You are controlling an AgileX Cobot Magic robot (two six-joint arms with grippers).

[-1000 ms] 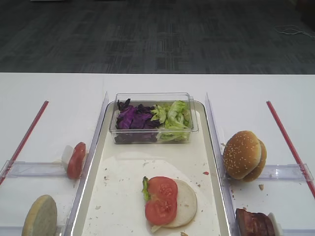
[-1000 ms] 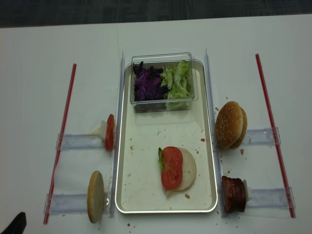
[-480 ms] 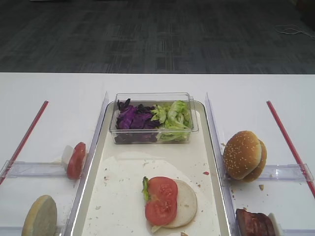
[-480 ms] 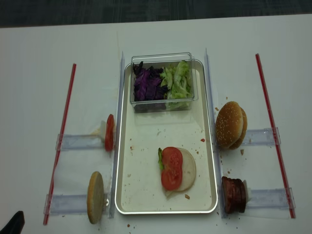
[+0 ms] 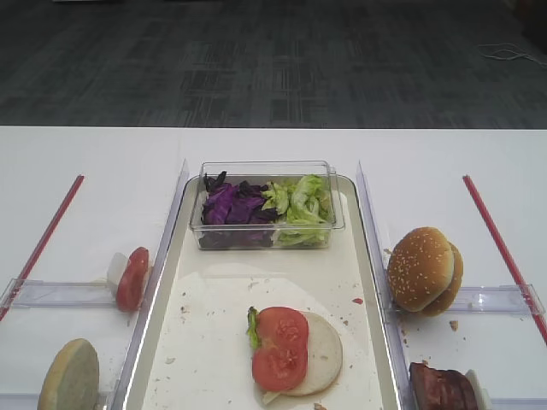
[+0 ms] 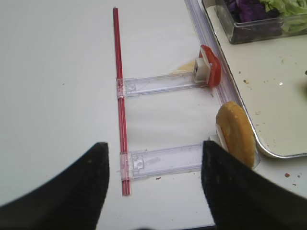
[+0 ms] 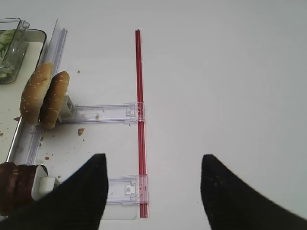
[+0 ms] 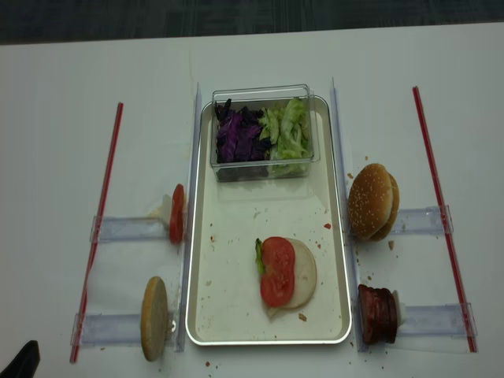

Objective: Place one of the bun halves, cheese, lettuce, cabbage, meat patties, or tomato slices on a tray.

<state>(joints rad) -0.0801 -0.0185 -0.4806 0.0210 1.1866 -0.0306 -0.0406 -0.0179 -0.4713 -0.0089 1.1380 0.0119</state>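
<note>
While both arms sit back off the tray (image 8: 203, 315), you have the left gripper (image 6: 153, 191) spread wide with nothing between its fingers, hovering over bare tabletop (image 8: 55, 157) left of the tray. Right gripper (image 7: 153, 191) is likewise parted and empty, over the tabletop right of the tray.

On the tray: a flat pale bun half (image 8: 301, 276) lies in the near half, two overlapping tomato slices (image 8: 276, 271) on top of it, a bit of green leaf poking out at its left edge. A clear plastic tub (image 8: 264, 93) sits across the tray's far end, cabbage (image 8: 236, 138) in its left part, lettuce (image 8: 288, 134) in its right. Crumbs are scattered on the liner.

Left of the tray: one tomato slice (image 8: 177, 213) stands on edge in a clear holder (image 8: 126, 229), touching the tray's side rail; nearer you, another pale bun half (image 8: 154, 317) stands on edge in a second holder. A red strip (image 8: 98, 228) runs further left.

Right of the tray: sesame bun halves (image 8: 373, 201) stand upright on a holder, meat patties (image 8: 377, 313) upright nearer you. Another red strip (image 8: 439, 213) lies beyond them. Nothing blocks either gripper's way to the tray except the clear side rails.
</note>
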